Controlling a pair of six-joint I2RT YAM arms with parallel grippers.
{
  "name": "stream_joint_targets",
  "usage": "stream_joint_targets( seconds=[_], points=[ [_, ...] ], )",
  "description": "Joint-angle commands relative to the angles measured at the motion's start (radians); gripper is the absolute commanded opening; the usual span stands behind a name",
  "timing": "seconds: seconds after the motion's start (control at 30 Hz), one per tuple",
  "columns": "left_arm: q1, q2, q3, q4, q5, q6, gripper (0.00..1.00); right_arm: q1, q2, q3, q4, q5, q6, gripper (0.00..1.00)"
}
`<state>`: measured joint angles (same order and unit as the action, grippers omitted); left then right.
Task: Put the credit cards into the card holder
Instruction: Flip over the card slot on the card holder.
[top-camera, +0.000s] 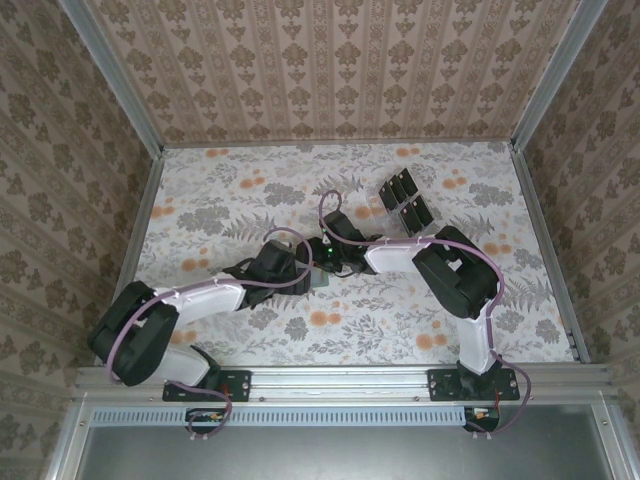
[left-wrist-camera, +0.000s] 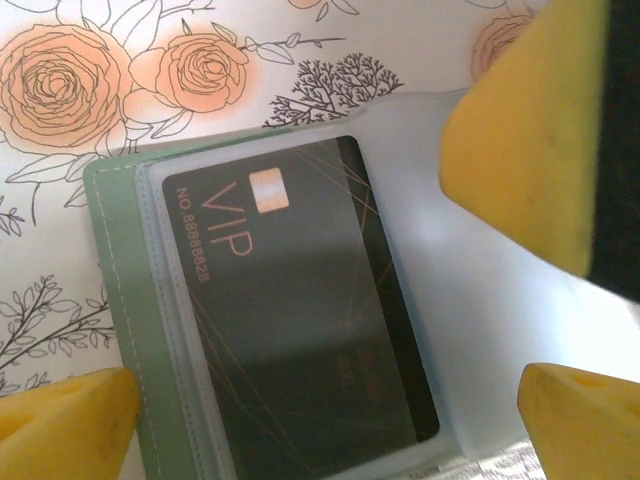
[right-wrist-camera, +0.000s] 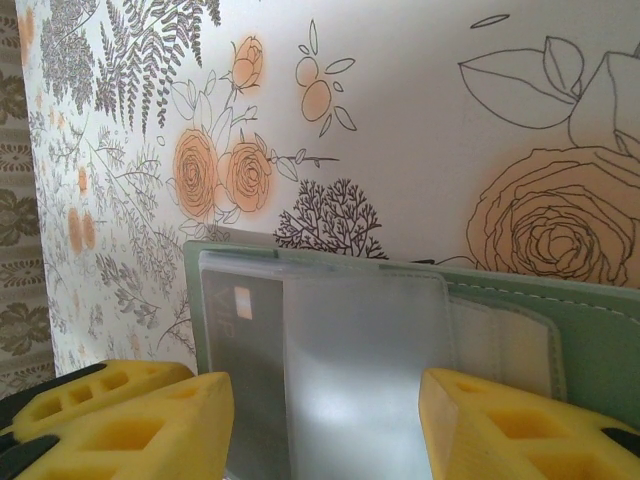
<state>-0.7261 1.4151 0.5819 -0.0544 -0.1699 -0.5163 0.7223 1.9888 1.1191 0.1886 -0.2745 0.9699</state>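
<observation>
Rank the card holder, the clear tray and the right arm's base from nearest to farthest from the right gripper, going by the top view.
1. card holder: mid-table, right at the tips of the right gripper.
2. clear tray: farther back on the table, off to the right.
3. right arm's base: on the rail at the near edge, right side.
</observation>
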Motion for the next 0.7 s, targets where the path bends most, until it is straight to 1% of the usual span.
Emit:
stream_joint_targets(
  seconds=[0.0,0.13,0.33,0.67],
  points=[
    [-0.007,0.045,0.025,0.002,-0.071,-0.013,1.00,0.002,0.017,-0.037,-0.060,-0.028,0.017,0.54],
    [-0.006,0.068,0.003,-0.002,-0.097,-0.032,1.00,-0.012,-0.037,-0.059,-0.049,-0.016,-0.003,0.54],
    [-0.006,0.064,-0.026,0.008,-0.106,-0.057,1.00,-0.023,-0.130,-0.088,-0.095,0.047,-0.049,0.54],
    [-0.006,0.064,-0.041,0.018,-0.105,-0.068,1.00,-0.023,-0.128,-0.090,-0.105,0.065,-0.050,0.54]
  ],
)
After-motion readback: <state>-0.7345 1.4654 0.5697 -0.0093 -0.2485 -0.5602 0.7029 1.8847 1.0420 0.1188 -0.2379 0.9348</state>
